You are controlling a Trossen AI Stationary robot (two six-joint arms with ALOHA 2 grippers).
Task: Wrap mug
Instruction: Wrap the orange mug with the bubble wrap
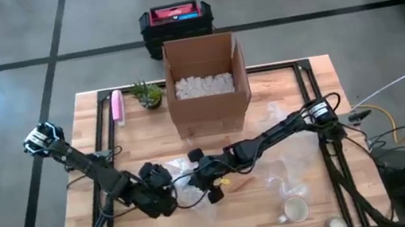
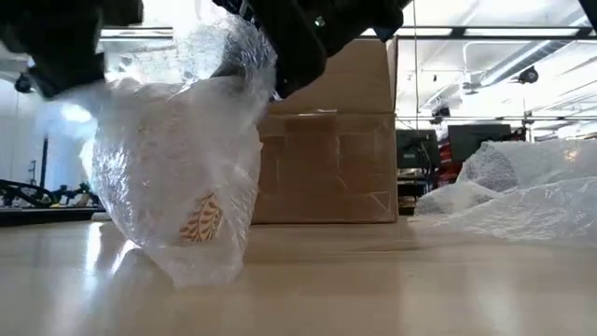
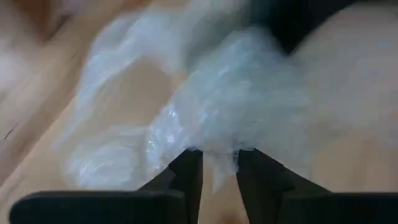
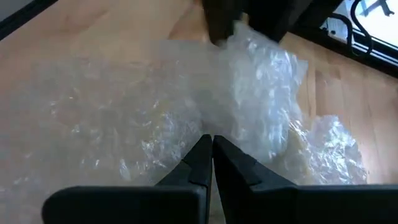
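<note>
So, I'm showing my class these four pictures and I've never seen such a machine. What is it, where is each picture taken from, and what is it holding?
It is a robot with two dark arms working at a wooden table. One picture looks straight down, one looks level across the tabletop, and two come from cameras on the wrists. The left gripper and right gripper meet over a mug bundled in bubble wrap, each pinching the plastic. Behind stands an open cardboard box of white packing pieces, with a small plant and a pink object beside it. More loose wrap and a second mug lie on the right arm's side.
</note>
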